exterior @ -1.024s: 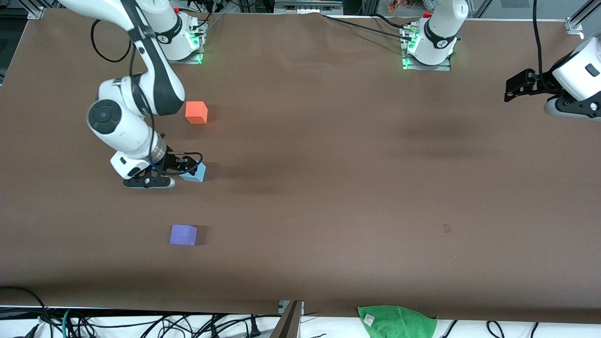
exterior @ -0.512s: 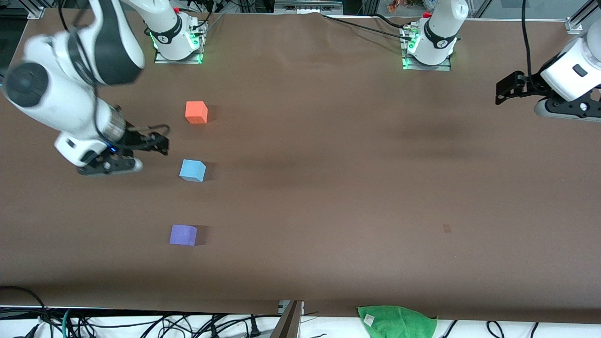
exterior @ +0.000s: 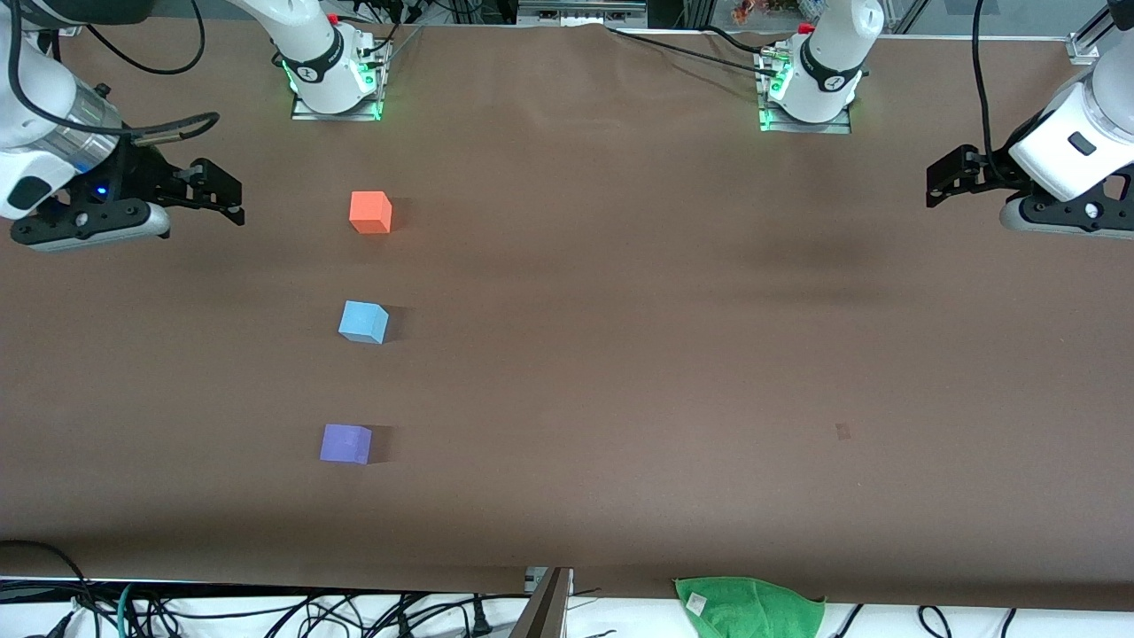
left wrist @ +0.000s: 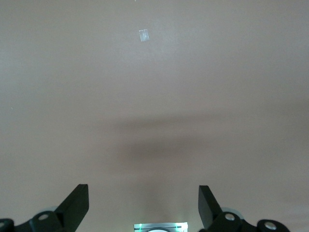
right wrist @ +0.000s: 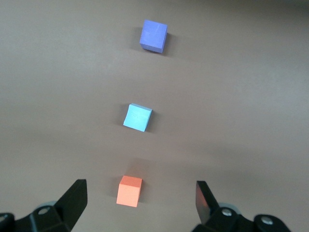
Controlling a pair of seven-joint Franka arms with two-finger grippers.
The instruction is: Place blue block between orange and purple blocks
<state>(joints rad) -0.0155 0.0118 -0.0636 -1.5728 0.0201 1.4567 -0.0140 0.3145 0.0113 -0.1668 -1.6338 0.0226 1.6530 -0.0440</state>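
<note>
Brown table (exterior: pixel 620 354); green cloth (exterior: pixel 749 607) at its front edge.

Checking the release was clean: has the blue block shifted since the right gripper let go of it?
No. The blue block sits in the same spot between the orange block and the purple block.

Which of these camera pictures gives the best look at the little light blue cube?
The right wrist view: the blue block sits mid-picture and large, between the orange block and purple block. The front view shows it smaller. The left wrist view shows only bare table.
</note>
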